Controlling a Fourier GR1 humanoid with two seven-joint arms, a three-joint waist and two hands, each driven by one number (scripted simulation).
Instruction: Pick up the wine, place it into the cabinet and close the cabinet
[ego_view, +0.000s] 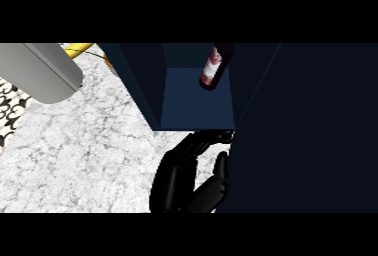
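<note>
The wine bottle, dark with a red and white label, stands tilted inside the open dark blue cabinet, at the back of its right side. My left hand reaches up from the lower edge, just in front of the cabinet's opening. Its fingers are stretched out, with the tips bent toward the edge of the open door at the cabinet's lower right corner. The hand holds nothing and is well apart from the bottle. The door's large dark panel fills the right of the view. My right hand does not show.
White marble counter spreads left of the cabinet. A large grey rounded cylinder lies at the top left, with a yellow object behind it. A black and white patterned surface shows at the left edge.
</note>
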